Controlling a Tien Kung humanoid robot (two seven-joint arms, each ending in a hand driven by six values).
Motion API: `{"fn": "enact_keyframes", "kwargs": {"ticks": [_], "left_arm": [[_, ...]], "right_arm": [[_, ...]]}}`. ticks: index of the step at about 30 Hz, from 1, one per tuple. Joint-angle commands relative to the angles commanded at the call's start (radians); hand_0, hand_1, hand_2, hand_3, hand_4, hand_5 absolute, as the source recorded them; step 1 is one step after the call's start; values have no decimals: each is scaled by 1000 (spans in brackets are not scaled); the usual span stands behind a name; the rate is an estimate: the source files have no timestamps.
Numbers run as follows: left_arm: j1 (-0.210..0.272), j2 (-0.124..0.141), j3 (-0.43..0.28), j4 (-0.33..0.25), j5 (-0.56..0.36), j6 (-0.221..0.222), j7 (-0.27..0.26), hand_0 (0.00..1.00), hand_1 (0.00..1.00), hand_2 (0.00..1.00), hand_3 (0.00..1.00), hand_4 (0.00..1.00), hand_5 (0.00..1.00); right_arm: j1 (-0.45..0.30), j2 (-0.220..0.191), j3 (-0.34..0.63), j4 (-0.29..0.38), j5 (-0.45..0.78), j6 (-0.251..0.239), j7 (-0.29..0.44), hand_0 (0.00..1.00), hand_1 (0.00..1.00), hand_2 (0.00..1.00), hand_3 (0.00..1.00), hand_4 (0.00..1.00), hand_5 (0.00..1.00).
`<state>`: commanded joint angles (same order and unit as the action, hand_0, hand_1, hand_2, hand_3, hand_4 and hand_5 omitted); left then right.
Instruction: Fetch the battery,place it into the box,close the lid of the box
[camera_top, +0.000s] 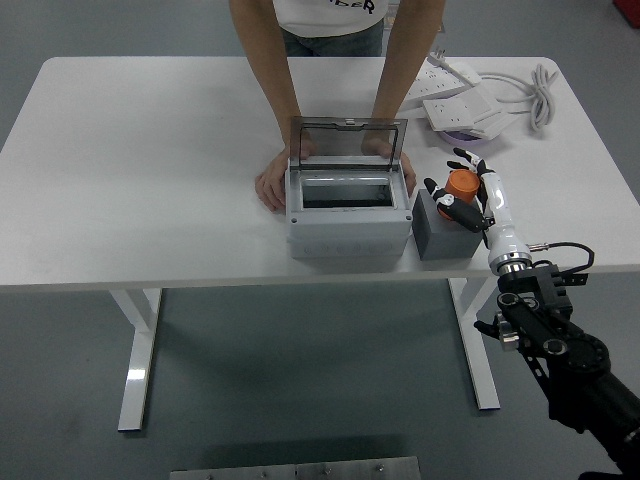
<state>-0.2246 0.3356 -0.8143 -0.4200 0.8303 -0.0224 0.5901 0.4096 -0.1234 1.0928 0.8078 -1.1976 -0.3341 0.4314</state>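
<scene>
A: Quick status. Where's the battery?

B: The orange battery (461, 184) sits on top of the dark grey block (445, 226), just right of the grey box (349, 215). The right hand (469, 192) is at it, fingers curled round the orange part, so I'd call that grasping, but it isn't lifted clear of the block.

A: So nothing in the box?

B: Nothing that I can see. The lid (348, 143) stands open, upright at the back. Fetch looks under way; placing and closing are both left, by my read.

A: Left arm?

B: Out of sight.

A: Anyone else?

B: A person at the far side has one hand (270, 187) flat against the box's left wall, the other hand (403, 172) at its right rear, bracing it.

A: Surface, room?

B: White table (150, 160), power strips (463, 100) with white cable (538, 92) at the far right corner. Grey floor underneath.
</scene>
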Motion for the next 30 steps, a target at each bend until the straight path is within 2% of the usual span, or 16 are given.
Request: {"fn": "enact_keyframes", "kwargs": {"ticks": [6, 7, 12, 13, 18, 19, 25, 26, 30], "left_arm": [[-2, -2, -4, 0, 9, -3, 3, 841, 895, 820, 774, 837, 483], [-2, -2, -4, 0, 10, -3, 3, 841, 895, 820, 771, 837, 482], [-5, -5, -9, 0, 19, -6, 6, 841, 895, 820, 771, 837, 482], [-5, -5, -9, 0, 20, -6, 6, 841, 896, 820, 767, 837, 482], [-5, -6, -12, -1, 25, -8, 9, 841, 896, 820, 767, 837, 482], [-5, -6, -12, -1, 26, -8, 9, 840, 896, 820, 767, 836, 482], [-8, -6, -14, -2, 31, -10, 10, 840, 896, 820, 767, 836, 482], [-8, -6, -14, -1, 31, -10, 10, 840, 895, 821, 767, 837, 483], [-11, -6, -17, -1, 37, -12, 11, 840, 895, 821, 767, 837, 483]], "right_arm": [[5, -1, -15, 0, -2, -17, -5, 728, 797, 822, 855, 879, 348], [6, -1, -17, 0, -2, -19, -6, 667, 773, 803, 846, 824, 246], [11, -1, -15, 0, 1, -31, -5, 667, 773, 803, 846, 824, 246], [12, -1, -14, 0, 3, -32, -4, 597, 732, 783, 812, 739, 127], [15, 0, -12, -2, 17, -39, 2, 597, 732, 783, 812, 739, 127], [16, 0, -12, -3, 21, -39, 2, 436, 639, 698, 732, 703, 87], [18, 1, -16, -13, 36, -40, 4, 436, 639, 698, 732, 703, 87], [19, 2, -17, -14, 38, -40, 4, 379, 578, 648, 681, 656, 65], [23, 3, -23, -20, 43, -41, 4, 379, 578, 648, 681, 656, 65]]}}
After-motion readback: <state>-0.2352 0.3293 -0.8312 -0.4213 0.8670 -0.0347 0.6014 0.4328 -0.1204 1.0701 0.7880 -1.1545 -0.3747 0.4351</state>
